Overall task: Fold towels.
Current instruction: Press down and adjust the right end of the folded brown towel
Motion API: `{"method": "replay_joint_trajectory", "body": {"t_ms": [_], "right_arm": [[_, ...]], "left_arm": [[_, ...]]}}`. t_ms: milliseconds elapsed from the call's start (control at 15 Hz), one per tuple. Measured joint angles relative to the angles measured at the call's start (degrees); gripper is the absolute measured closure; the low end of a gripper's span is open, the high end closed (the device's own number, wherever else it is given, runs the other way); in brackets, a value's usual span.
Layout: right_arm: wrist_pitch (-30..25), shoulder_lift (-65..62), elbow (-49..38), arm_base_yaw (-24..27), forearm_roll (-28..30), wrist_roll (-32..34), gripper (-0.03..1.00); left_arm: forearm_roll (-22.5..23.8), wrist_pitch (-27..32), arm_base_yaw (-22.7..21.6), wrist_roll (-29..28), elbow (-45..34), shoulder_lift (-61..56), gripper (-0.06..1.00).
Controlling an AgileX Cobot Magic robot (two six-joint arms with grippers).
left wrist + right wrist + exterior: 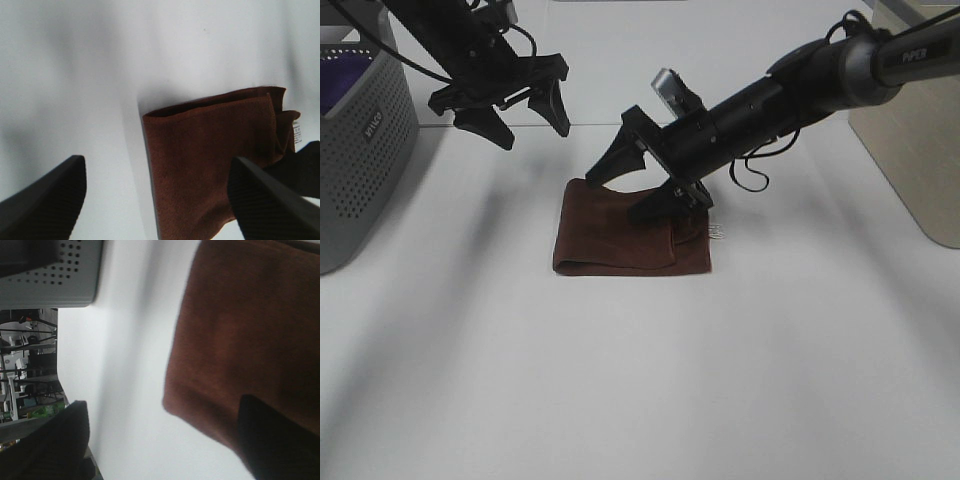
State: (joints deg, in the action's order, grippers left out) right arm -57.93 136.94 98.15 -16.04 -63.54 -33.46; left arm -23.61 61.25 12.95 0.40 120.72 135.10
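The dark brown towel [630, 236] lies folded into a small rectangle on the white table, with its white tag [717, 233] sticking out at the right edge. My right gripper [638, 188] is open and low over the towel, one finger above its far left corner and the other above its right part. My left gripper [532, 122] is open and empty, raised above the table behind and left of the towel. The towel shows in the left wrist view [210, 165] between the fingers, and in the right wrist view [250, 340].
A grey perforated basket [360, 150] holding a purple cloth [342, 80] stands at the left edge. A beige box [915, 130] stands at the right edge. The white table [640, 380] extends toward the front.
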Motion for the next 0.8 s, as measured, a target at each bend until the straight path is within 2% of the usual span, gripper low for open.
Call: {"method": "replay_joint_trajectory", "body": {"t_ms": [533,800], "right_arm": [[-2.75,2.69,0.00,7.56,0.11,0.63,0.20],[-4.47,2.01,0.00,10.66,10.14,3.04,0.20]], "left_arm": [[0.52,0.92,0.06,-0.40,0.00,0.00,0.20],[0.57,2.29,0.06,-0.40,0.00,0.00,0.20]]}}
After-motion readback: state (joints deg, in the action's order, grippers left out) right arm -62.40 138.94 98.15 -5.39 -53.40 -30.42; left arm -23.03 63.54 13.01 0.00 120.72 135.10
